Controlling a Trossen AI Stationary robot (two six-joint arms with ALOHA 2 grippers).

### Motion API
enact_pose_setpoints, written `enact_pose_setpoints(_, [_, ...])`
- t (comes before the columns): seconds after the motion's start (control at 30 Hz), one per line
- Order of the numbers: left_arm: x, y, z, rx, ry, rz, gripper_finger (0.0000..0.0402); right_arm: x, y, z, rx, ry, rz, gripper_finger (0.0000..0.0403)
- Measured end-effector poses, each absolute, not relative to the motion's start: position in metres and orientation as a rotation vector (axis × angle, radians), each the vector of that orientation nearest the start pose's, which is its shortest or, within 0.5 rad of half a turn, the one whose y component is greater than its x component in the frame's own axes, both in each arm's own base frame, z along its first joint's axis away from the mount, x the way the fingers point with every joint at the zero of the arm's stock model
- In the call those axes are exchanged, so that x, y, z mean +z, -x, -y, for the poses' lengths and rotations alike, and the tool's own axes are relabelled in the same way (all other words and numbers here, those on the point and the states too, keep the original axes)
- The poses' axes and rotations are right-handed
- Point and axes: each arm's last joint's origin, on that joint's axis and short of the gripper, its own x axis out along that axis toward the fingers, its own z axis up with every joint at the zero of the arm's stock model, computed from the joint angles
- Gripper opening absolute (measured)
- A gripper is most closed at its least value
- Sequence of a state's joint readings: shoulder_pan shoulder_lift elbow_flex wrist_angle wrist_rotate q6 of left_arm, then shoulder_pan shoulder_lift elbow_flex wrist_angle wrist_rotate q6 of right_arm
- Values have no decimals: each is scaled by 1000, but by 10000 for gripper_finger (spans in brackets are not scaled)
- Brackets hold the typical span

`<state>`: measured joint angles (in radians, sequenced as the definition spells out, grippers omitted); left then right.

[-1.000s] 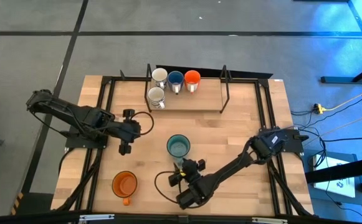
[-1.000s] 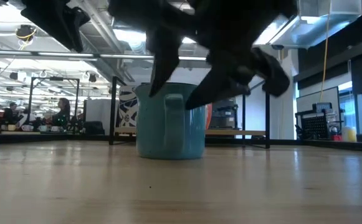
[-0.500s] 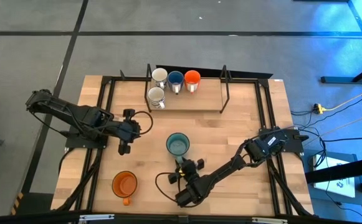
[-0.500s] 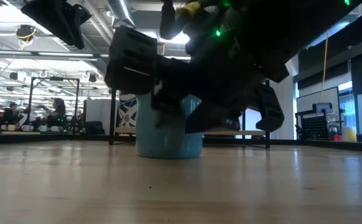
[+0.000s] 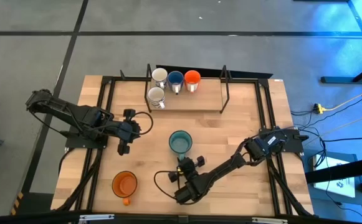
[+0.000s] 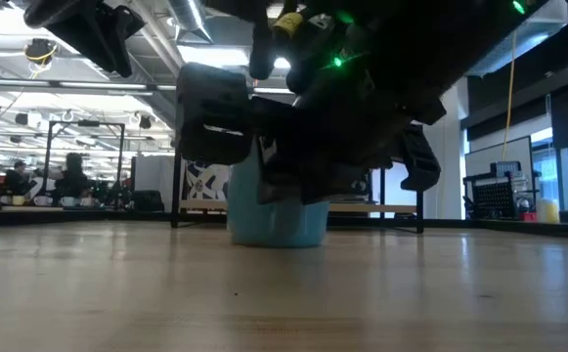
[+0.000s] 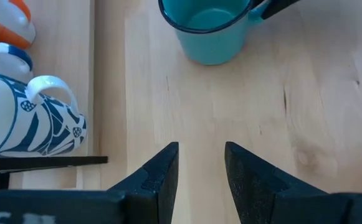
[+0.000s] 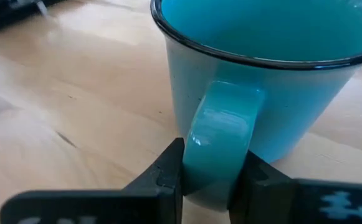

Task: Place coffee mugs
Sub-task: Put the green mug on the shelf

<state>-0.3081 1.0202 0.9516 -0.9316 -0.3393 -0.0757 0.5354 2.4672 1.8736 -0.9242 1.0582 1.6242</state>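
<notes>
The wooden tabletop [image 5: 243, 118] fills the middle of the high view, carried on a black metal frame. At its far edge stands a low wooden rack [image 5: 193, 99] with black wire ends, and four mugs sit bunched at its left end: a white mug [image 5: 159, 76], a dark blue mug [image 5: 176, 79] and an orange mug [image 5: 192, 78] in a row, with a second white mug [image 5: 156, 96], patterned in blue, just in front of the first.

The right arm reaches from the right side of the tabletop toward its near middle. Its right end effector [image 8: 210, 175] is closed narrowly on the handle of the teal mug [image 5: 180, 143]; in the right wrist view the two dark fingers [image 8: 168, 177] press against either side of the handle. The teal mug stands upright near the centre of the tabletop, open side up, its handle pointing toward the near edge. In the low view its base rests on the wood, with the dark arm across most of it.

The left arm lies over the left part of the tabletop, well apart from the teal mug. Its left end effector [image 7: 200, 168] hangs empty, fingers parted, above bare wood.

A second orange mug [image 5: 124, 184] stands alone near the near left corner, upright, handle toward the near edge.
</notes>
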Motion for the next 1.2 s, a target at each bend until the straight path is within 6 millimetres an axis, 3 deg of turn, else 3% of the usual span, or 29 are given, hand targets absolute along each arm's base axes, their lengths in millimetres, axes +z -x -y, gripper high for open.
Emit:
enact_pose_setpoints(0.27, [300,-165,42,72,-212,-899,125,125,-415,-204,-997,-314,-524,59])
enact_pose_setpoints(0.8, [323,-128,31,90,-88,-734,125,175,-439,-134,-1070,-254,-487,59])
enact_pose_setpoints(1.0, [325,-124,30,94,-68,-717,125,186,-445,-111,-1072,-211,-542,59])
enact_pose_setpoints(1.2, [325,-124,30,92,-51,-718,125,197,-439,-103,-1091,-171,-535,59])
